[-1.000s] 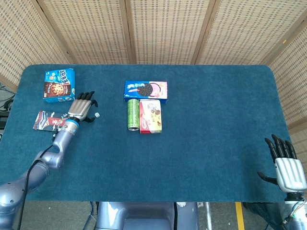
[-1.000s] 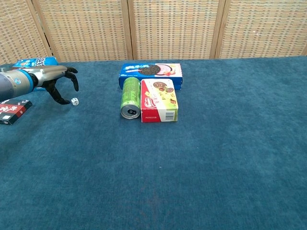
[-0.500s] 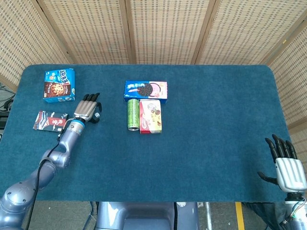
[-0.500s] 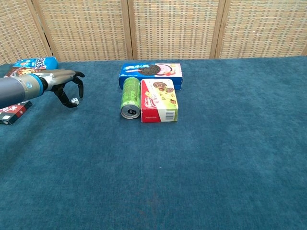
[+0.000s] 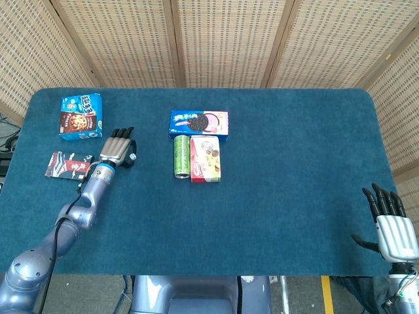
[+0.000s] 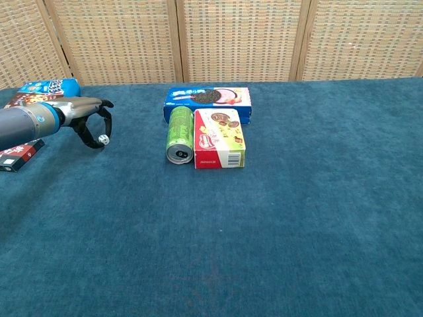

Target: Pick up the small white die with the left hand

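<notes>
The small white die (image 6: 104,139) lies on the blue cloth at the left of the table. My left hand (image 6: 89,122) arches over it from the left, thumb on the near side and fingers curled down on the far side, so the die sits in the gap between them. I see no clear contact. In the head view the die shows inside the curve of the left thumb. My right hand (image 5: 393,229) hangs off the front right edge of the table, fingers spread and holding nothing.
A blue cookie box (image 5: 199,124), a green can (image 5: 181,156) lying on its side and a red-and-white box (image 5: 205,158) cluster at mid table. Another blue cookie box (image 5: 82,116) and a dark packet (image 5: 66,164) lie at the far left.
My left hand slid right from beside the die until it arched over it, then eased back slightly. The die has stayed where it was. The right hand has not moved.
</notes>
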`<action>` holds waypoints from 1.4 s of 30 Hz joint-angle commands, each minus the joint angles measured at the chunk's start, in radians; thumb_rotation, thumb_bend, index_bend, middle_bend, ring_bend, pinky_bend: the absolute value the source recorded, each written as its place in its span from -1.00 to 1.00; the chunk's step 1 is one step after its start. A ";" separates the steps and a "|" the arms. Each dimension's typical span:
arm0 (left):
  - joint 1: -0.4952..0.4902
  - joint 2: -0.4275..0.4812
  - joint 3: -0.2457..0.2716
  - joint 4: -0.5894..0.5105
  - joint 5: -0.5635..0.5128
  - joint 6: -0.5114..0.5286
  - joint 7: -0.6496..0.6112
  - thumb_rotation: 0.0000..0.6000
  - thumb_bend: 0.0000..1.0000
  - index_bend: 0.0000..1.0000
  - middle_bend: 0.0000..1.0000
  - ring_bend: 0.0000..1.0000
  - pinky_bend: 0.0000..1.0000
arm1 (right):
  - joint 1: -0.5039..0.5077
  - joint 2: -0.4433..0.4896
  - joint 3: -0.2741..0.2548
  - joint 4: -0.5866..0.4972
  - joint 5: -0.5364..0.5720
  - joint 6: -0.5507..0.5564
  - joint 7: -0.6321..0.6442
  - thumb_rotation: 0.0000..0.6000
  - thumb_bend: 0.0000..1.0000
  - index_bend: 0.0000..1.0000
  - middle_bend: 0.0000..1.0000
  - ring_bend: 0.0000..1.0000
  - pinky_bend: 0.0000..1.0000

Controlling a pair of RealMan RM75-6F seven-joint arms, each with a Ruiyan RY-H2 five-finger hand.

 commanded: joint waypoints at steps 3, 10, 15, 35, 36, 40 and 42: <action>-0.004 -0.005 -0.003 0.006 -0.006 -0.012 0.016 1.00 -0.30 0.03 -1.00 -1.00 -1.00 | 0.000 0.000 0.000 -0.001 0.001 0.000 0.001 1.00 -1.00 -1.00 -1.00 -1.00 -1.00; -0.004 -0.005 -0.012 0.006 -0.018 -0.006 0.042 1.00 -0.27 0.11 -1.00 -1.00 -1.00 | -0.001 -0.001 0.001 0.001 0.001 0.002 0.003 1.00 -1.00 -1.00 -1.00 -1.00 -1.00; 0.001 0.013 -0.018 -0.016 -0.024 0.005 0.051 1.00 -0.27 0.11 -1.00 -1.00 -1.00 | -0.001 0.000 0.001 0.000 0.001 0.002 0.005 1.00 -1.00 -1.00 -1.00 -1.00 -1.00; 0.128 0.507 -0.076 -0.814 -0.020 0.322 0.202 1.00 -0.27 0.12 -1.00 -1.00 -1.00 | -0.002 -0.001 0.002 -0.005 0.000 0.006 0.002 1.00 -1.00 -1.00 -1.00 -1.00 -1.00; 0.140 0.552 -0.082 -0.888 -0.026 0.342 0.225 1.00 -0.28 0.12 -1.00 -1.00 -1.00 | -0.002 -0.001 0.002 -0.005 0.000 0.007 0.001 1.00 -1.00 -1.00 -1.00 -1.00 -1.00; 0.181 0.682 -0.101 -1.101 -0.041 0.415 0.290 1.00 -0.29 0.11 -1.00 -1.00 -1.00 | -0.004 -0.002 0.003 -0.008 0.001 0.011 -0.005 1.00 -1.00 -1.00 -1.00 -1.00 -1.00; 0.195 0.720 -0.109 -1.166 -0.044 0.439 0.299 1.00 -0.29 0.11 -1.00 -1.00 -1.00 | -0.004 -0.002 0.003 -0.009 0.002 0.011 -0.005 1.00 -1.00 -1.00 -1.00 -1.00 -1.00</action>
